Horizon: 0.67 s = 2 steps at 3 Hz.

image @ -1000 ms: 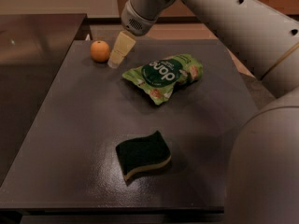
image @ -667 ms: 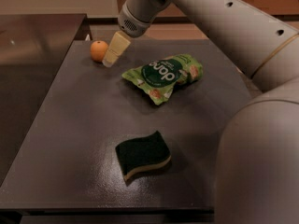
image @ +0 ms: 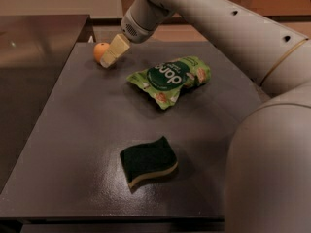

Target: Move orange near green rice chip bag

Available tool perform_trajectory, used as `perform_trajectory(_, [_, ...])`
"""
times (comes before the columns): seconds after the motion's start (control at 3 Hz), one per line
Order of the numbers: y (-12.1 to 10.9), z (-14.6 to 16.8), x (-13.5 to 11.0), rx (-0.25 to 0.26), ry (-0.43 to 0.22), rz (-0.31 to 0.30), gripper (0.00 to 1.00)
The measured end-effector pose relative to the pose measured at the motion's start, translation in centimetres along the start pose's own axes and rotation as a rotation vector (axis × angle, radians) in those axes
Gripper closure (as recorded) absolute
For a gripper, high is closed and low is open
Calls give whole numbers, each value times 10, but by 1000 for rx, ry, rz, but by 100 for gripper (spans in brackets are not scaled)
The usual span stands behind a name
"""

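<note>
Three items sit on the dark worktop [image: 73, 130]: chip bag, sponge, orange.

Arm [image: 233, 28]: enters from the right and reaches across to the far left corner.

Chip bag [image: 170, 79]: light green, lying flat in the far-middle area with the label up. Its long axis runs roughly left to right.

Sponge [image: 148, 161]: dark green, near the front edge, well apart from the other two. Not involved.

Tool [image: 109, 61]: cream-coloured, angled down and to the left, with its tip low at the far left corner. Cannot tell whether it is spread or pressed together.

Orange [image: 99, 51]: resting on the worktop at the far left, just beside the tool tip on its left. The tool overlaps the orange's right flank in view; contact is not confirmed. The orange is not yet near the bag.

Judgement: approach-to-grasp step. The tool stands between fruit and bag, so once held the orange must travel right and slightly forward. Risk: a nudge could roll the round fruit toward the left edge.
</note>
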<state>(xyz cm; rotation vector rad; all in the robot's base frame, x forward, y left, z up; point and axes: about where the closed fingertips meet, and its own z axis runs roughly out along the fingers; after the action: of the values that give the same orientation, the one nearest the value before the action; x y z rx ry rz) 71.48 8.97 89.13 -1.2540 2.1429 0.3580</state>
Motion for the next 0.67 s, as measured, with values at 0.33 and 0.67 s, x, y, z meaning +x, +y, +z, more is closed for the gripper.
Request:
perform_trajectory(0.33, [-1, 3, -9, 60, -71, 11, 0])
perform_trajectory(0.67, [1, 11, -20, 94, -112, -11, 0])
